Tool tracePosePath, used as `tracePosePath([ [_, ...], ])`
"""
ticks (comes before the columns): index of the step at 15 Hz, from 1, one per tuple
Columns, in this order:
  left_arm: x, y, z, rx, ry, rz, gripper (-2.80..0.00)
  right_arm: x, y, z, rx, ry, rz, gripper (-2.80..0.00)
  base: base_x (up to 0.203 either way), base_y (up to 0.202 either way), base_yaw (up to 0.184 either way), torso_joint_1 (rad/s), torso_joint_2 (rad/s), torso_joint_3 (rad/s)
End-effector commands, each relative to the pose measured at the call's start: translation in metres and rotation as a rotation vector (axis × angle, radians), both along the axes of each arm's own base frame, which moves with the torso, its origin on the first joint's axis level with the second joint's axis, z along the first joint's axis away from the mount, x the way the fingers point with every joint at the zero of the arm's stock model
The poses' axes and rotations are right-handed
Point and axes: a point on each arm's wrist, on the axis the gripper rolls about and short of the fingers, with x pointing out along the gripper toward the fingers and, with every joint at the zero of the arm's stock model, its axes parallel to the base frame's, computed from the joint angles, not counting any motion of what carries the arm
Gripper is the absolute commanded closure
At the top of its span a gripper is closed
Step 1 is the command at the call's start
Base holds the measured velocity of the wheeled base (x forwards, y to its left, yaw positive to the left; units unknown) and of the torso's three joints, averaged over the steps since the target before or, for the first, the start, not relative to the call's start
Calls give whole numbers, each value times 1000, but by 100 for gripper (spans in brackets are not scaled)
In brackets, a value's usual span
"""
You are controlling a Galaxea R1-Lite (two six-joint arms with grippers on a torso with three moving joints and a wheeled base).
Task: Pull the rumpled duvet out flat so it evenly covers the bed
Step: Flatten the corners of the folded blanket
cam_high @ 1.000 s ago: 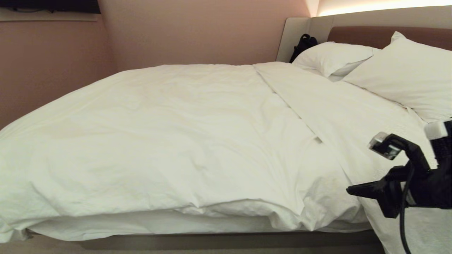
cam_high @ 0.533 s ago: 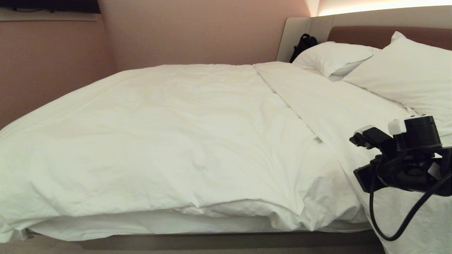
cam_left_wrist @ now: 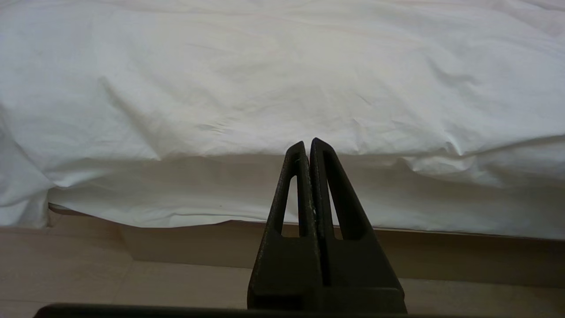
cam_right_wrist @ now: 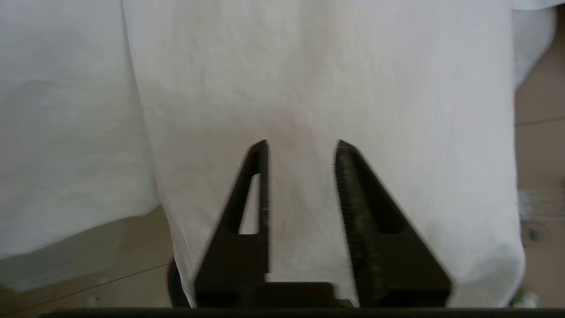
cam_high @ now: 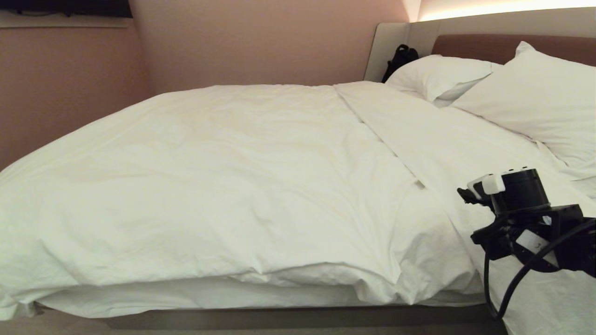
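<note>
Right pincer (cam_right_wrist: pixel 301 150) first: you have its two fingers parted with a clear gap and nothing between them, hovering over white bedding near the bed's front right corner. In the head view that arm sits low at the right, above the folded-back strip of cover. Your left pincer (cam_left_wrist: pixel 307 145) is pressed shut and empty, parked low in front of the bed's near edge and pointing at the overhang.

The duvet (cam_high: pixel 223 177) lies across most of the bed (cam_high: pixel 279 318). Its far side runs out toward the wall, and its top edge forms a straight band short of the two pillows (cam_high: pixel 535 97). By the look of it, most of the spreading is done.

What is left for you is the near edge. It bunches into a puffy fold along the front, with a rumpled lump toward the right corner, and the sheet (cam_high: pixel 186 293) shows below it. Soft creases also cross the middle. You would likely need to grip that front right corner and draw it out and down so the overhang evens up.
</note>
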Motion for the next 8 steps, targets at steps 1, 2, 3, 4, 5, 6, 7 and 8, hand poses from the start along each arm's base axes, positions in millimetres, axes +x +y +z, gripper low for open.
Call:
tracePosePath([
  [1, 0, 0, 0, -1, -2, 1, 0, -2, 5, -7, -137, -30, -151, -280, 0, 0, 0, 0, 0, 0],
  [2, 0, 0, 0, -1, -1, 1, 0, -1, 10, -10, -127, -32, -145, -280, 0, 0, 0, 0, 0, 0],
  [3, 0, 0, 0, -1, -1, 1, 0, 1, 16, -16, -116, -30, -136, -280, 0, 0, 0, 0, 0, 0],
  [4, 0, 0, 0, -1, 0, 1, 0, 2, 20, -21, -111, -26, -131, -280, 0, 0, 0, 0, 0, 0],
  [5, 0, 0, 0, -1, 0, 1, 0, 5, 22, -25, -115, -17, -130, -280, 0, 0, 0, 0, 0, 0],
  [6, 0, 0, 0, -1, -1, 1, 0, 8, 23, -28, -114, -15, -132, -280, 0, 0, 0, 0, 0, 0],
  [7, 0, 0, 0, -1, -1, 1, 0, 11, 25, -31, -104, -23, -135, -280, 0, 0, 0, 0, 0, 0],
  [8, 0, 0, 0, -1, 0, 1, 0, 15, 26, -34, -99, -31, -135, -280, 0, 0, 0, 0, 0, 0],
])
